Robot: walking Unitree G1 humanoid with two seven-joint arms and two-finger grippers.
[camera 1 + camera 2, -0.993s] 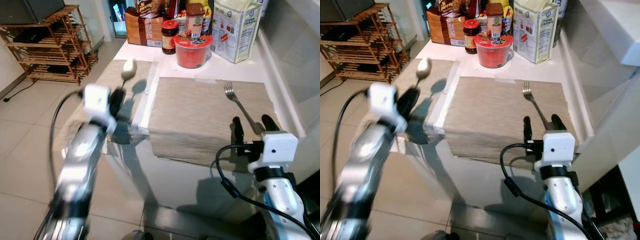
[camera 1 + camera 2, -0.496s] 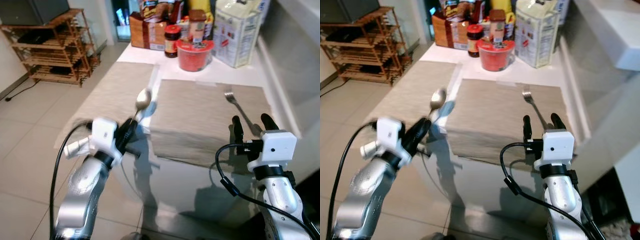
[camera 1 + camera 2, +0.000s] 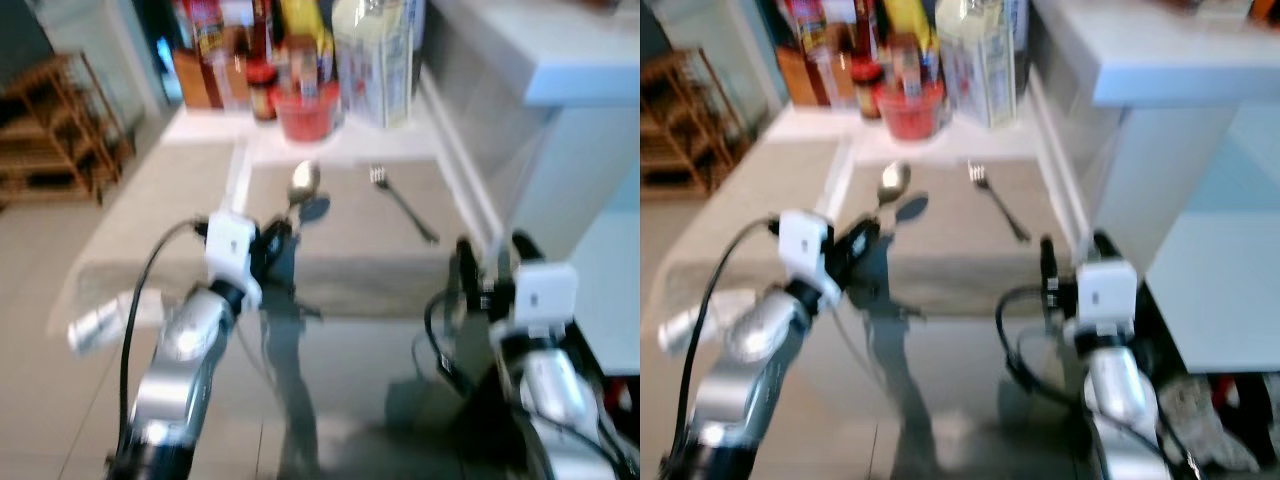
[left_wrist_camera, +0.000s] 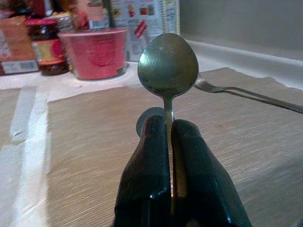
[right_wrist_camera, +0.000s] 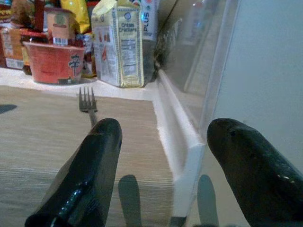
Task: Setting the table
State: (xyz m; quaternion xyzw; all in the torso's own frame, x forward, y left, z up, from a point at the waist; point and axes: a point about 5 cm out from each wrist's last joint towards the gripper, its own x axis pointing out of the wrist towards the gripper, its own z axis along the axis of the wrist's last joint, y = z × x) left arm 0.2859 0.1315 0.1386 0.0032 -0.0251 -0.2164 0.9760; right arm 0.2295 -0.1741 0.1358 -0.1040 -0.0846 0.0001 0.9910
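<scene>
- Well, the left gripper (image 4: 169, 142) holds a spoon (image 4: 167, 66) by its handle, pinched tight between the two black fingers.
- The spoon points straight forward out of the fingertips, with its round bowl at the far end, above the tan placemat (image 3: 350, 215).
- Its dark shadow falls on the mat just past the fingers.
- Beyond the spoon and off to the side, a fork (image 3: 401, 200) lies flat on the same mat, well apart from the left gripper.
- The right gripper (image 5: 165, 156) is spread wide with nothing in it.
- It hangs by the near edge of the mat, next to the white raised edge (image 5: 182, 137) of the counter.
- The fork lies ahead of the right gripper, in line with one of its fingers (image 5: 90, 175), with its prongs pointing away.
- Further on, past both grippers, a red cup (image 4: 94, 52) sits at the back of the counter.
- A cracker box (image 5: 118, 42) stands near the cup, and a dark jar (image 4: 45, 54) with a red lid is on the cup's other side.
- The head views are blurry, so I think there is a second mat (image 3: 160, 200) next to the left arm, but I can't be sure.
</scene>
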